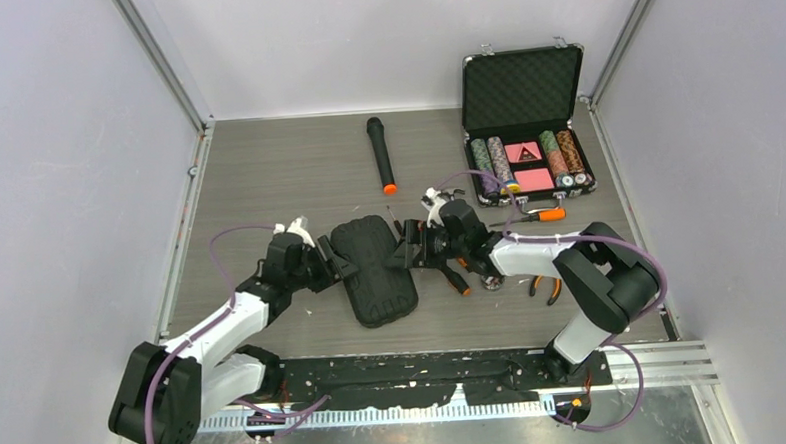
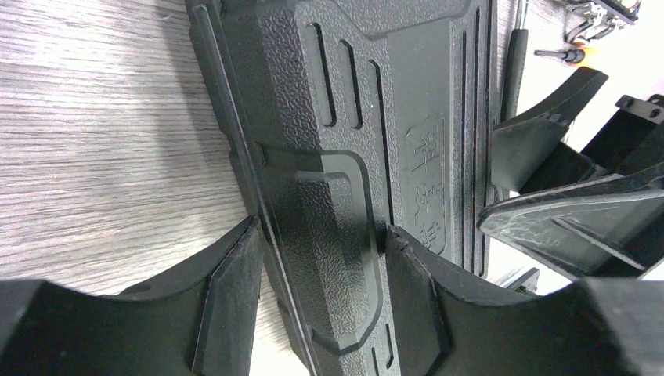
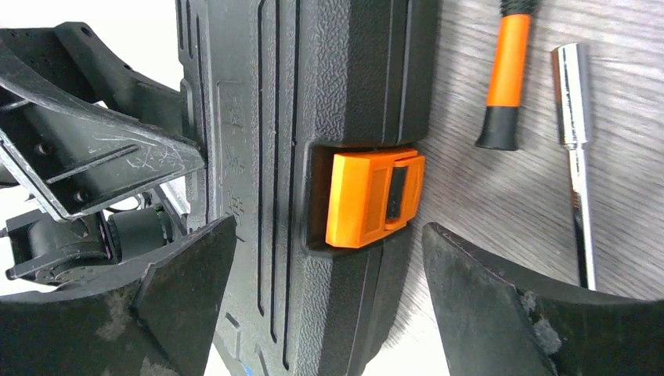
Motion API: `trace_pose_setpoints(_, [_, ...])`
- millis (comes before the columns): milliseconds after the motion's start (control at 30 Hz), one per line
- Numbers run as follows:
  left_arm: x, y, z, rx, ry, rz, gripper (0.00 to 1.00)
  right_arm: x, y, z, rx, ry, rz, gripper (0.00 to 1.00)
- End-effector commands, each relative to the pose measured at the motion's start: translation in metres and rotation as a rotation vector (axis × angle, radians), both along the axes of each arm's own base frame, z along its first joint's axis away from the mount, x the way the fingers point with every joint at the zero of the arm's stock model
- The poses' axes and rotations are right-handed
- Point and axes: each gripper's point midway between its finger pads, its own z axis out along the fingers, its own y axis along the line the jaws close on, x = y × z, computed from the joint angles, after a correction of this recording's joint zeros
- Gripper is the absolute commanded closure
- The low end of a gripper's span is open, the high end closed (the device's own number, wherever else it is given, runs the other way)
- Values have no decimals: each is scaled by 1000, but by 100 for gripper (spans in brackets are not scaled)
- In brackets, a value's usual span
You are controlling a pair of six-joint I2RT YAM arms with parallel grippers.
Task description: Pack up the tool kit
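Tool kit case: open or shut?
Shut. The tool kit lies flat, shells together, ribbed outside up; no slots show. Whether the orange latch is snapped home, cannot tell.

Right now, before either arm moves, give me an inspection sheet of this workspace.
Surface: grey wood-grain table, no spills seen.
Job's things: tool kit closed, its orange latch on the right arm's side; screwdriver and pliers lie outside it.
Clutter: microphone; open poker chip case.
Grippers: left gripper astride the kit's left edge, grip unclear; right gripper open around the latch side.
Cables: purple cables loop along both arms, no snag seen.
Surroundings: pale walls, metal frame rails.
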Motion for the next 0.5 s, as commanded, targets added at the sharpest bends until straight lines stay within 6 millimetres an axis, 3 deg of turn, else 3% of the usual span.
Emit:
trace_pose_setpoints(0, [-31, 19, -41, 77, 142, 7, 52, 12, 20, 15, 75, -31, -14, 7])
trace_pose_setpoints(267, [-34, 14, -43, 41, 154, 0, 49, 23, 32, -4, 94, -8, -29, 12])
trace_pose_setpoints(400, [-34, 13, -43, 30, 155, 1, 45, 25, 38, -4, 139, -26, -18, 16])
trace_pose_setpoints(467, [-34, 13, -43, 22, 156, 0, 45, 26, 41, -1, 168, -40, -8, 22])
